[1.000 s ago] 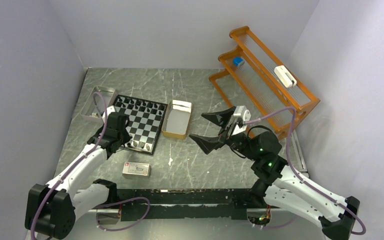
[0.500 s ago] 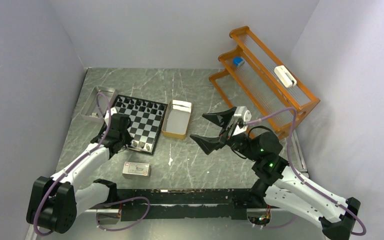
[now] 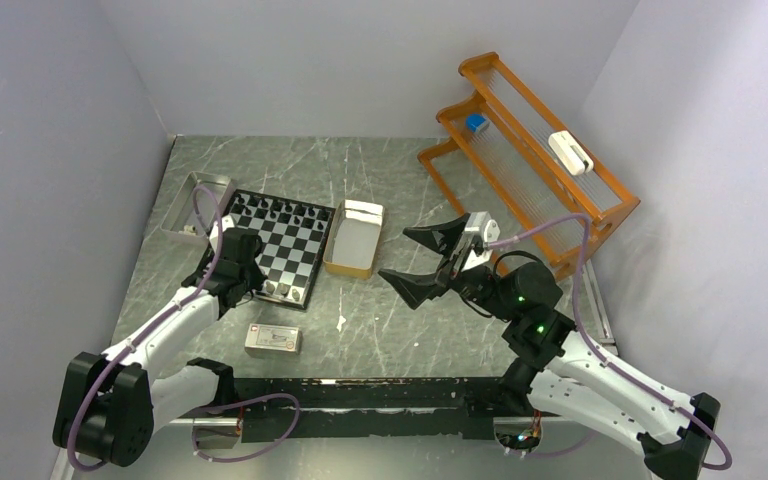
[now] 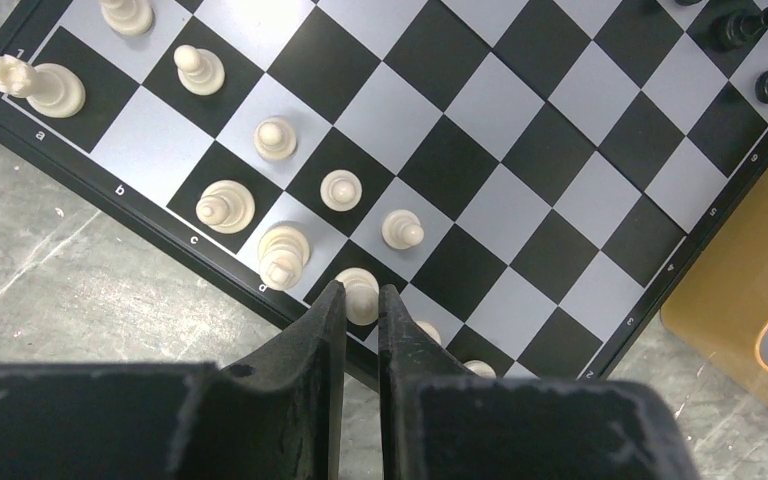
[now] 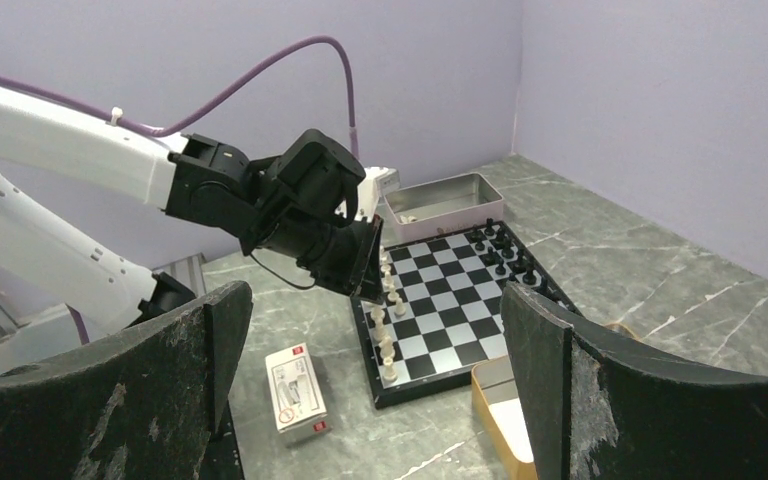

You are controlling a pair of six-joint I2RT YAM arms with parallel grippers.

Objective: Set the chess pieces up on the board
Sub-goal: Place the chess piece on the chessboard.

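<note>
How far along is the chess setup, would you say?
Black pieces line the board's far side; a white rook and several pawns stand. In hand: left jaws grip a white piece on the near row. Left: the bare square beside the rook, at least. Right jaws open.

A plain walled cell around a marbled table, evenly lit.
Three bare walls close the space: the back wall (image 3: 360, 60), the left wall (image 3: 40, 150) and the right wall (image 3: 700, 200), all matt pale lilac-grey, with no window showing. The table (image 3: 380, 170) fills the floor between them, its top dark grey-green stone with thin white veins and scuffs. In the far right corner an orange rack (image 3: 520, 165) with fine wire shelves stands tilted against the right wall; a small blue thing (image 3: 476, 123) and a white one (image 3: 570, 152) rest on it. Light is soft and diffuse, shadows faint.
</note>
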